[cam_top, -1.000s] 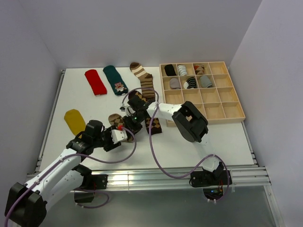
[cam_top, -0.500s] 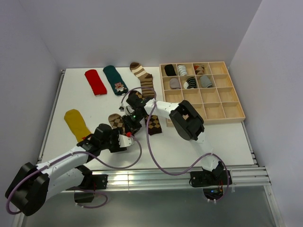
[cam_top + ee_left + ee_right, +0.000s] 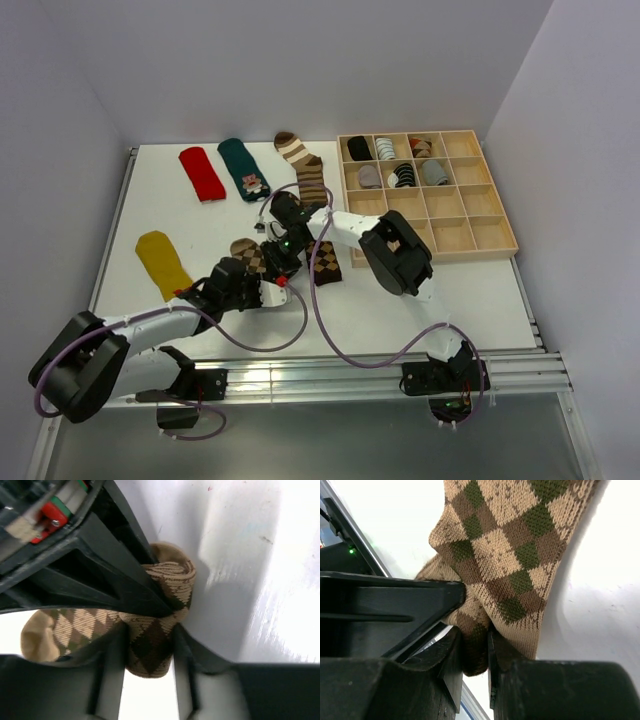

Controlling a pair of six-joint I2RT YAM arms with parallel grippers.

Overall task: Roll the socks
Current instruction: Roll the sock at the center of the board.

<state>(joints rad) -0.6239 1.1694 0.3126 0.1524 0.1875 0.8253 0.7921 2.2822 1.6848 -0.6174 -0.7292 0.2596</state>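
A brown argyle sock (image 3: pixel 248 254) lies mid-table, partly rolled. My left gripper (image 3: pixel 270 288) is closing on its rolled end (image 3: pixel 150 650). My right gripper (image 3: pixel 283 262) is shut on a fold of the same sock (image 3: pixel 476 650); the two grippers sit close together. A second argyle sock (image 3: pixel 325 262) lies just to the right. The mustard sock (image 3: pixel 160 258) is at the left. The red sock (image 3: pixel 201 172), the teal sock with a figure (image 3: pixel 244 170) and the striped sock (image 3: pixel 302 165) lie at the back.
A wooden compartment tray (image 3: pixel 470 232) stands at the right, with several rolled socks in its back cells. Purple cables loop over the near table. The table's near edge is a metal rail (image 3: pixel 330 368).
My left gripper has moved right and forward along the near table to the argyle sock beside my right gripper. The right gripper has stayed on the sock.
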